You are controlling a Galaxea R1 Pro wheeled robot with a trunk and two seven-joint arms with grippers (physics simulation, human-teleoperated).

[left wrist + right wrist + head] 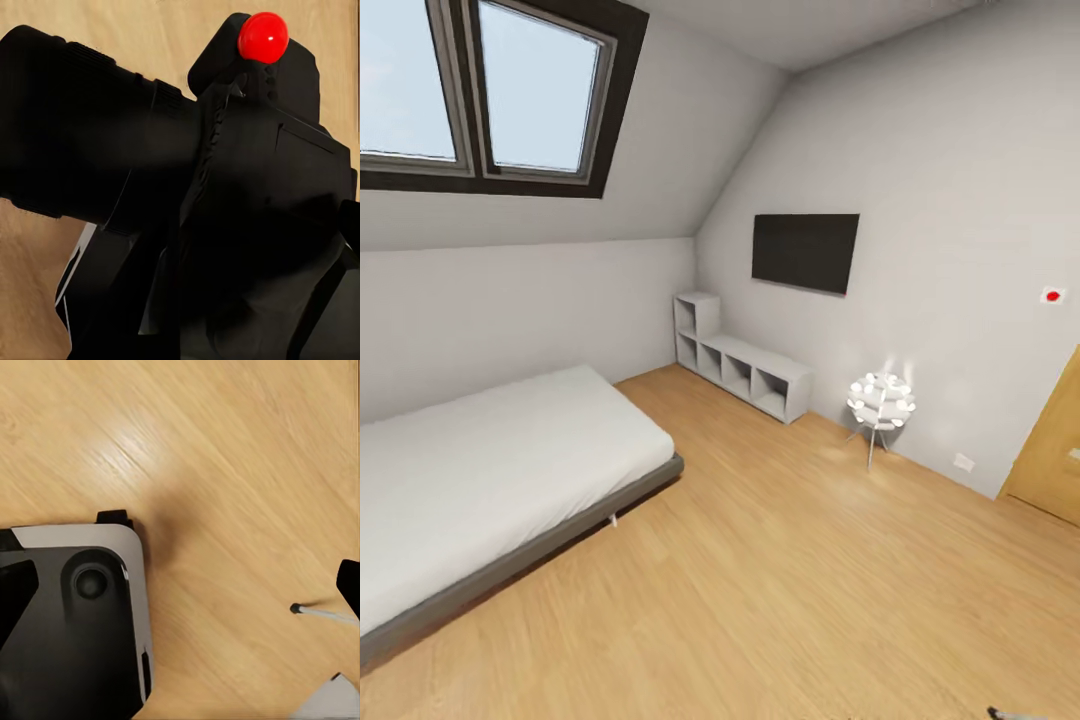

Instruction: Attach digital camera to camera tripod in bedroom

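A grey bed (510, 480) lines the left wall of the bedroom (780, 560); a cube shelf (745, 365), a lamp (880, 402) and a wooden door (1055, 450) edge wide bare floor. The left wrist view has the digital camera (225, 225) close up; whether it is gripped I cannot tell. The right wrist view looks down on the robot's base (75, 622).

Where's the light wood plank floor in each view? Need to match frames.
Head view: light wood plank floor across the lower middle and right, beside the grey bed.
Left wrist view: tan strips along the edges, behind the matte-black digital camera.
Right wrist view: most of the frame.
Shared landmark: the floor's plank grain.
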